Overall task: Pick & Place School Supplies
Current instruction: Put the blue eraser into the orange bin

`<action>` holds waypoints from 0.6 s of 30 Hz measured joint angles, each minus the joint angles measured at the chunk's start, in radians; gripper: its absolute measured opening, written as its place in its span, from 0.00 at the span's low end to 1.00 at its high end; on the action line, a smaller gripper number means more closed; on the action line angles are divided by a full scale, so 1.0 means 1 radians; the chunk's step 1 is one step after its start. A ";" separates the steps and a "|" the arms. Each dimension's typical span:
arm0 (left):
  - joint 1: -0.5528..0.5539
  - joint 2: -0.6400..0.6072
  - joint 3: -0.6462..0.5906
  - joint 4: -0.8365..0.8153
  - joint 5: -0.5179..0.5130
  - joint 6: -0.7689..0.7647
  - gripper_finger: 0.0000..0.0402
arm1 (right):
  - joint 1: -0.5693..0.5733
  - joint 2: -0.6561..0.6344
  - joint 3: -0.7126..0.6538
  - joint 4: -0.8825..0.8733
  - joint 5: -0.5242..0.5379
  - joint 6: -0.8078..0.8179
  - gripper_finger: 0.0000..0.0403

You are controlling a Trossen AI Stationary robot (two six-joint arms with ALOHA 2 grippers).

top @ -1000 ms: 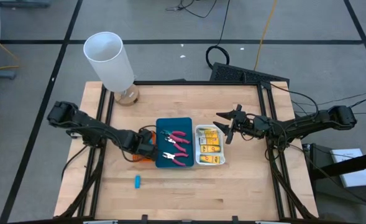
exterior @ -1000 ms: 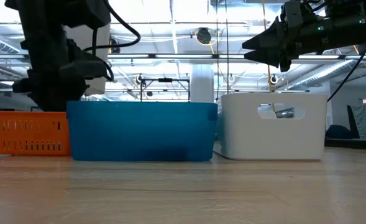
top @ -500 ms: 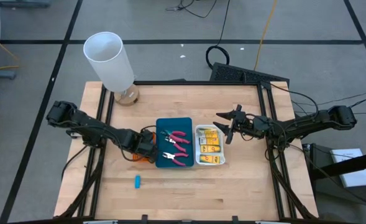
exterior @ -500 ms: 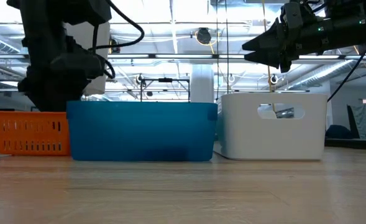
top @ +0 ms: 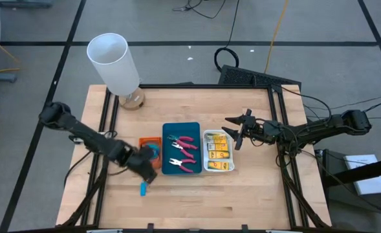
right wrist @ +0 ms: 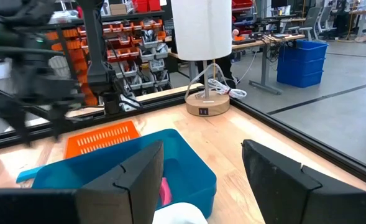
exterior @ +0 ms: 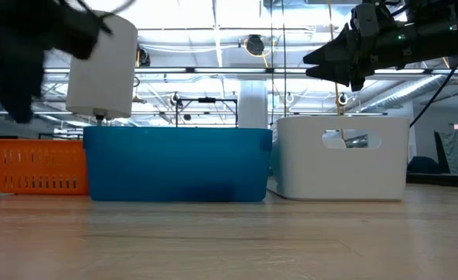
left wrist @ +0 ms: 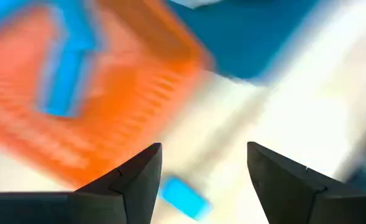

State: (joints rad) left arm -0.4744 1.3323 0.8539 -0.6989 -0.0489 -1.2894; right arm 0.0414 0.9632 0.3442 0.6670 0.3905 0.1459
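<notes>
Here the left gripper [top: 148, 175] is held with jaws released over a loose light-blue piece [top: 142, 188] on the surface's left front part, beside the orange tray [top: 149, 144]. The right gripper [top: 237, 133], jaws released, is held above the white tray [top: 218, 169].

My two arms are dark, nearly black, built of slim tube links joined by chunky rounded joints. The left arm [top: 80, 133] has a bulbous shoulder knuckle at about ten o'clock from the table's middle; the right arm [top: 319, 127] has its own at three o'clock. Thin black cables loop along both. Each wrist ends in two dark, wedge-shaped fingers [left wrist: 123, 183] with flat, angular faces and faint seam lines. No screws or markings are clear enough to read.
</notes>
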 joint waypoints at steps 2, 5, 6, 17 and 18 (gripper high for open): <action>-0.075 0.000 0.000 0.074 0.005 -0.010 0.60 | 0.000 0.000 0.000 -0.003 0.000 0.000 0.52; -0.178 0.026 0.000 0.194 -0.015 -0.029 0.60 | 0.000 0.000 0.000 -0.006 0.000 0.000 0.52; -0.207 0.037 0.000 0.222 -0.030 -0.032 0.60 | 0.000 0.000 0.000 -0.006 0.000 0.000 0.52; -0.260 0.130 0.001 0.114 0.107 -0.350 0.60 | 0.000 0.000 0.000 0.002 0.000 0.025 0.52; -0.257 0.137 0.000 0.089 0.109 -0.385 0.60 | 0.000 0.000 0.000 0.003 0.000 0.026 0.52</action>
State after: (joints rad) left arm -0.7310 1.4689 0.8541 -0.6095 0.0599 -1.6748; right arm 0.0412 0.9633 0.3443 0.6696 0.3906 0.1715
